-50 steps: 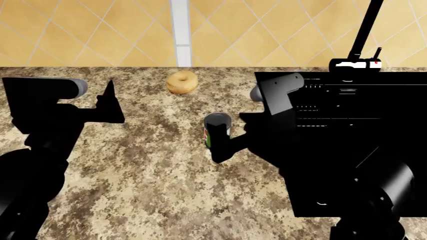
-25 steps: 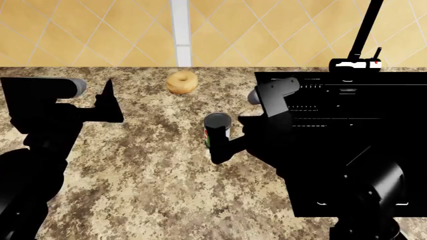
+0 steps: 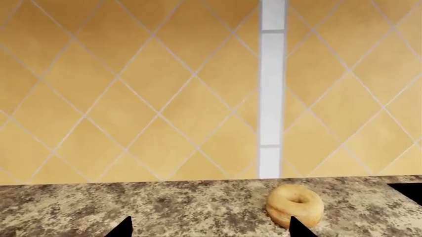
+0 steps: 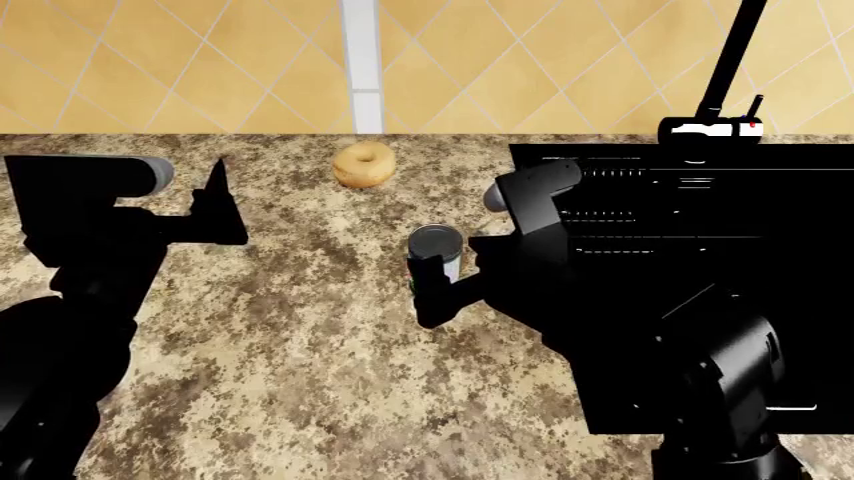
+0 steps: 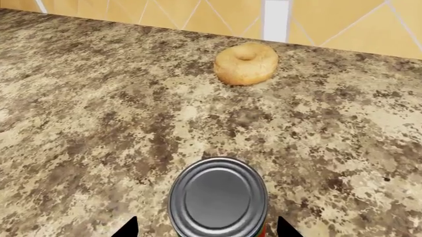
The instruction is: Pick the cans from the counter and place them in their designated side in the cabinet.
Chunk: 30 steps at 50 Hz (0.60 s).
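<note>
Orange diamond-tiled wall (image 3: 132, 98) with one pale vertical strip (image 3: 272, 98).

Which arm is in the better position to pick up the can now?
The right. Its tool already sits at the can, fingertips on either side in the wrist view. The left tool is apart, facing the bagel.

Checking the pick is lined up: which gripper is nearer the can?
Right. The right gripper straddles the can, a fingertip on each side, apparently not yet closed on it. The left gripper hangs open well off to the can's left, facing the bagel.
</note>
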Available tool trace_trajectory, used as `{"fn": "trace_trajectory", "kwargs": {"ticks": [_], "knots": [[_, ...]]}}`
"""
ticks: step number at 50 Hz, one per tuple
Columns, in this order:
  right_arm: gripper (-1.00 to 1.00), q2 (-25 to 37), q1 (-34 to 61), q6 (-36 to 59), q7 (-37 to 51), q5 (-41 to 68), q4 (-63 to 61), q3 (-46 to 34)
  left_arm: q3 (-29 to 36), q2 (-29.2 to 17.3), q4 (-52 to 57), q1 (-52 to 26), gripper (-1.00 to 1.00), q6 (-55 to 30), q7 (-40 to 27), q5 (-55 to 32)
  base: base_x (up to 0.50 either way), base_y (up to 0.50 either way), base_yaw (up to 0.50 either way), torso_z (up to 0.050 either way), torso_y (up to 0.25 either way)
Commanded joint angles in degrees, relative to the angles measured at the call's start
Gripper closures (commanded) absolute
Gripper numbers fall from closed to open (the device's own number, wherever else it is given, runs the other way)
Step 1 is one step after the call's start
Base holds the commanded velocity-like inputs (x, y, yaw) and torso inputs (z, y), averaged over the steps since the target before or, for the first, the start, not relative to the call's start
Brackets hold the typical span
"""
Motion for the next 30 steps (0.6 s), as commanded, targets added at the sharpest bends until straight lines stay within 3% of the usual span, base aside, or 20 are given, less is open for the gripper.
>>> {"fn": "trace_trajectory", "kwargs": {"ticks": [1,30], "knots": [[-1.0,-0.4,0.6,-2.5,-1.2,-0.9,3.0,-1.5,0.2,0.0,-0.5,0.0,-1.0,0.4,0.1,0.1,0.0,0.0,0.0,0.0,0.0],[-1.0,-2.0,3.3,-9.2,-5.6,-3.9,14.2,-6.4,0.8,0.0,-1.6,-0.4,-1.0,1.2,0.3,0.2,0.0,0.0,0.0,0.0,0.0]]}}
